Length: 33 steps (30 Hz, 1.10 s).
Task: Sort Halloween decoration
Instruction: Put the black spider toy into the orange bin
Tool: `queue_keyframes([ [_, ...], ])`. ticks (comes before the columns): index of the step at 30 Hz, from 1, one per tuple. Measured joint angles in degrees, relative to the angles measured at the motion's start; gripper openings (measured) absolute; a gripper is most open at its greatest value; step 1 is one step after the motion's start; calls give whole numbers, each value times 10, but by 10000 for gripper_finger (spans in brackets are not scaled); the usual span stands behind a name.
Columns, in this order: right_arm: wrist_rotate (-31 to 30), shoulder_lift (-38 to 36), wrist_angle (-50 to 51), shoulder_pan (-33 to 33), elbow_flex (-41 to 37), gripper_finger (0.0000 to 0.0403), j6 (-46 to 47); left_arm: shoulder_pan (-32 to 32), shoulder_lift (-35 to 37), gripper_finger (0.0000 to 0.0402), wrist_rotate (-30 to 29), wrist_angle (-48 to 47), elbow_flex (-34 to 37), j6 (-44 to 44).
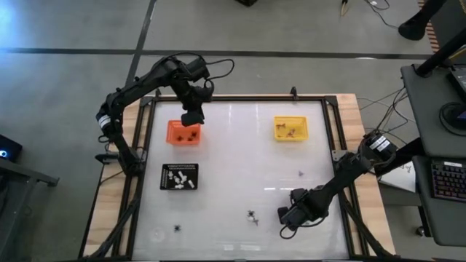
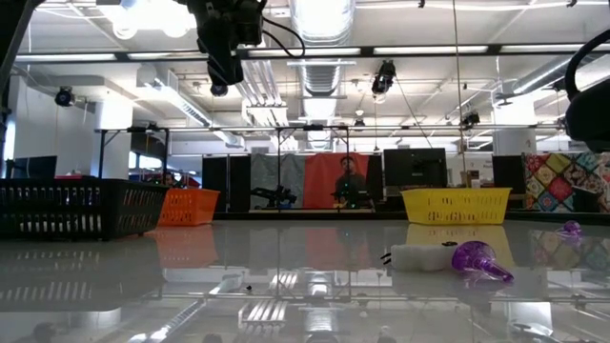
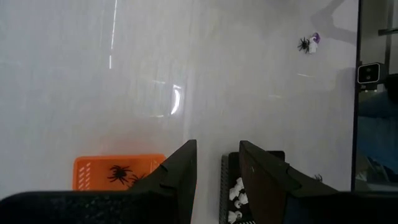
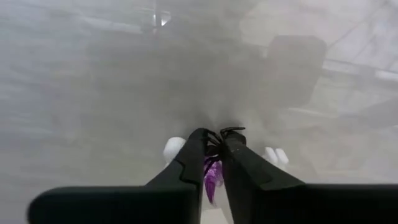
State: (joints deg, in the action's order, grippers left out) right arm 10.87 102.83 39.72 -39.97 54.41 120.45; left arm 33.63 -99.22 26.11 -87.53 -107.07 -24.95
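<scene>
1. Much of the sorting looked done. The orange tray (image 1: 183,132) held black spider trinkets (image 1: 186,135), the black tray (image 1: 179,177) held white pieces (image 1: 179,177), and the yellow tray (image 1: 290,129) held brownish ones (image 1: 290,131).

2. Loose decorations were left on the table (image 1: 240,167) — a black spider (image 1: 177,228) near the front left corner, a spider-and-pale cluster (image 1: 253,217) at front centre, and a tiny dark speck (image 1: 300,173) further back on the right, too small to identify.

3. The right end effector (image 4: 213,152) was down at the table's front right, just beside that centre cluster. In its wrist view the fingers stood drawn nearly together on a purple trinket (image 4: 212,173) with something dark and leggy at the tips — a pinch, by my judgement. Two white pieces (image 4: 173,148) lay on either side of the fingers.

4. The left end effector (image 3: 217,168) hung above the table over the orange tray, fingers parted with nothing between them.

5. From table height, a purple trinket (image 2: 479,261) and a white piece (image 2: 421,256) lay touching, with another purple one (image 2: 570,229) off to the side. Which tray purple belonged in I could not tell.

6. I judged the task past halfway; several stragglers remained to be placed.
</scene>
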Motion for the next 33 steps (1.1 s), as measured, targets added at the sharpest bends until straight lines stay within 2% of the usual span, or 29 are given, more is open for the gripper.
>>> queue_keyframes([
  [4,-3,0,0,0,0,12,5,0,0,103,0,0,0,-1],
  [11,-18,-15,40,-1,14,9,12,0,0,103,0,0,0,-2],
  [20,-94,-70,112,-2,31,8,20,0,0,103,0,4,0,-7],
  [23,-123,-76,107,0,30,8,20,0,0,103,0,4,0,-9],
  [29,-127,-87,96,13,31,8,3,0,0,103,0,4,0,-15],
  [33,-150,-103,94,19,32,8,-7,0,0,103,-2,5,0,-18],
])
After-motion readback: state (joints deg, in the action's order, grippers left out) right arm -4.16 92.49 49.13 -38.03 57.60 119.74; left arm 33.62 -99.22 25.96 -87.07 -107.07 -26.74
